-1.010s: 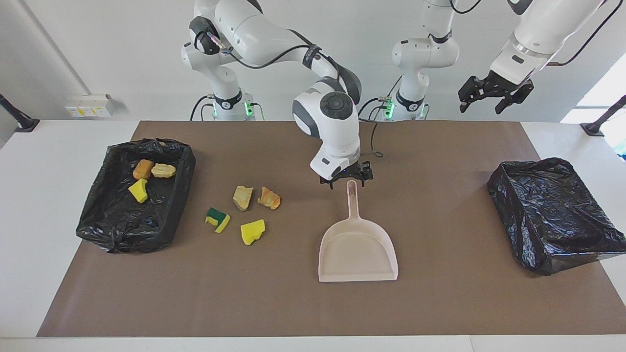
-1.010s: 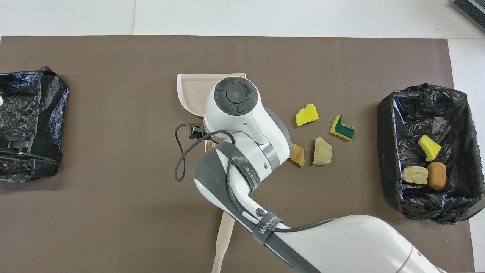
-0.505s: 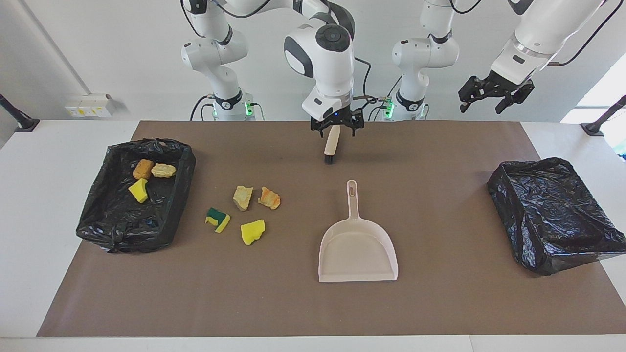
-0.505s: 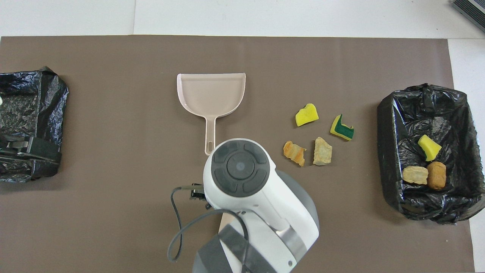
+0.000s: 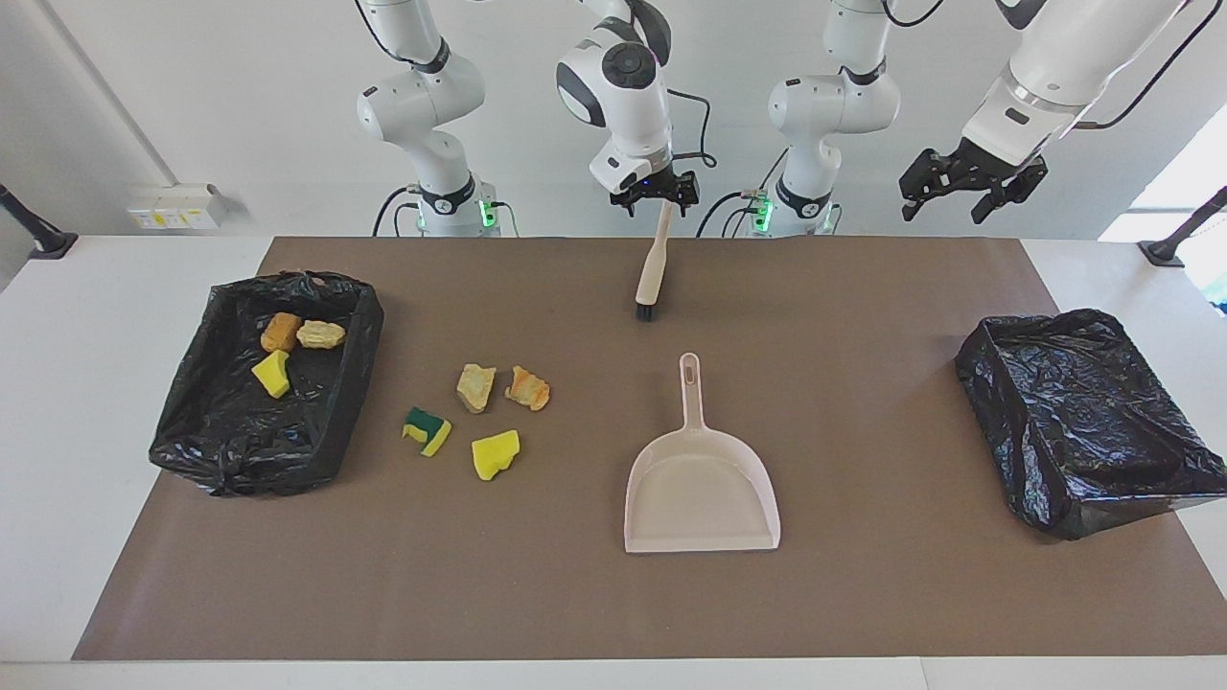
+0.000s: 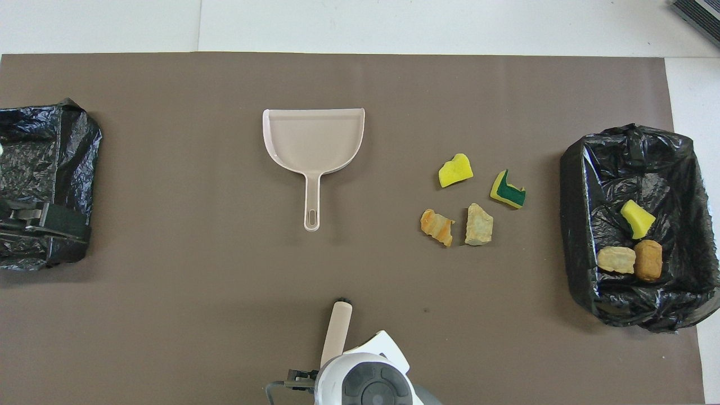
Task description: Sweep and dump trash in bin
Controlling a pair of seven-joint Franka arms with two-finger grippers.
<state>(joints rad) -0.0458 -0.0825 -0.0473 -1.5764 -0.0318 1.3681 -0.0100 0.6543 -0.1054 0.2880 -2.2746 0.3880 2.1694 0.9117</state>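
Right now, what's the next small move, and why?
Probably lower the right claw, open over the brush, to grip it and sweep the four loose scraps on the mat: the dustpan is empty, three scraps already lie in the bin, and the left claw waits.

**Open mat at the middle, clutter toward the right arm's end**

The brown mat (image 5: 537,594) lies bare along its edge farthest from the robots. The dustpan (image 5: 703,484) sits at mid-table, its handle pointing toward the robots, with bare mat on both flanks. The brush (image 5: 653,264) lies nearer the robots than the dustpan, a gap between them. Four loose scraps (image 5: 477,414) cluster between the dustpan and the lined bin (image 5: 331,422), narrowing that stretch. A black bag (image 5: 1083,422) blocks the left arm's end. The right gripper (image 5: 655,192) hangs over the brush's handle end; the left gripper (image 5: 968,184) hangs high, clear of the mat.
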